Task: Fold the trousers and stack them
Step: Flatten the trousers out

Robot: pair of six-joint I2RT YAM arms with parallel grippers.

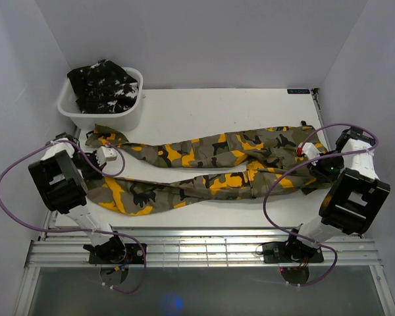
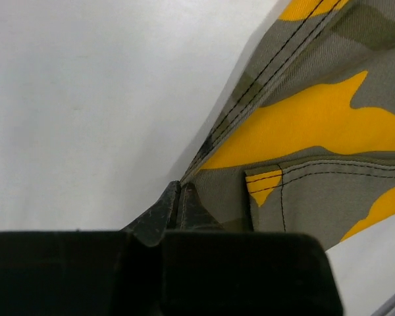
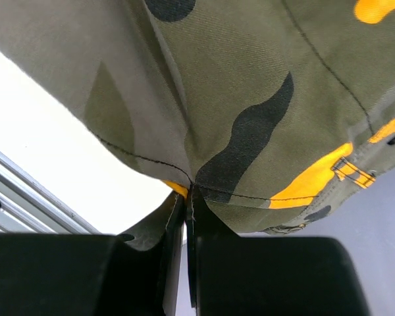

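- Table [image 1: 217, 108]: the white work surface. It fills the centre of the top view and carries every item below.
- Olive camouflage trousers [image 1: 184, 153]: laid out full length across the middle of the top view, with the waist at centre right and both legs running to the left. The legs are parted by a narrow gap. This spread-flat layout exposes both ends, so each arm can take one end for a lengthwise fold. The fold is not yet made.
- White tub [image 1: 128, 115]: at the upper left of the top view, acting as a holding bin.
- Black trousers [image 1: 105, 82]: bunched inside the tub and unfolded, well apart from both grippers.
- Right gripper [image 3: 187, 197]: jaws together, clamped on the stitched waist-end edge of the olive pair. The cloth drapes upward from the grip.
- Left gripper [image 2: 179, 201]: jaws together at the leg end, at centre left of the top view. The hem seam runs into the fingertips [image 2: 163, 209], so it appears to pinch the cloth edge.
- Label [image 1: 299, 91]: a small dark strip on the far table edge, upper right. Its text is too small to read. No brand or writing is legible on either garment.
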